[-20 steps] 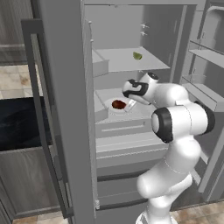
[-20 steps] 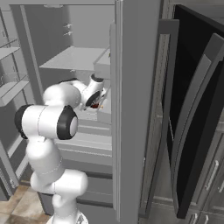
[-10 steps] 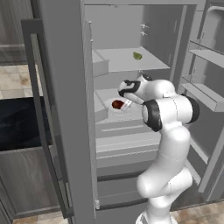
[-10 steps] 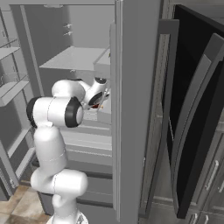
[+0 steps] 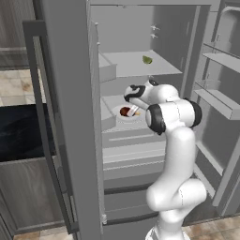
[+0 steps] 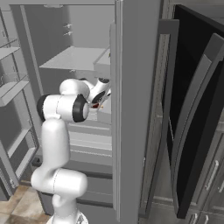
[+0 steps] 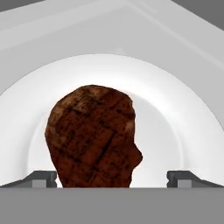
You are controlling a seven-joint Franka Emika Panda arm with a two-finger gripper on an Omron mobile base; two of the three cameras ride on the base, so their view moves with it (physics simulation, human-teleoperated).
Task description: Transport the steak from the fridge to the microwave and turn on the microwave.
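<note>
Tool (image 7: 112, 178) released, jaws spread wide, fingertips (image 7: 41, 178) flanking steak (image 7: 92, 135) without gripping. One steak, dark brown, crosshatched, on one round white plate (image 7: 175, 118). Plate sits on pale grey middle shelf (image 5: 140, 123) inside fridge (image 5: 70, 117), doors open. One small green item (image 5: 147, 59) on shelf above, well apart. No readable writing. Black microwave (image 6: 197, 113) door stands right of fridge. Grey-brown wood cabinets (image 5: 18, 23), tan tile floor (image 5: 211, 229).

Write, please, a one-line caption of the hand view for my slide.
Open gripper poised around the steak, which lies on a white plate in the fridge.
</note>
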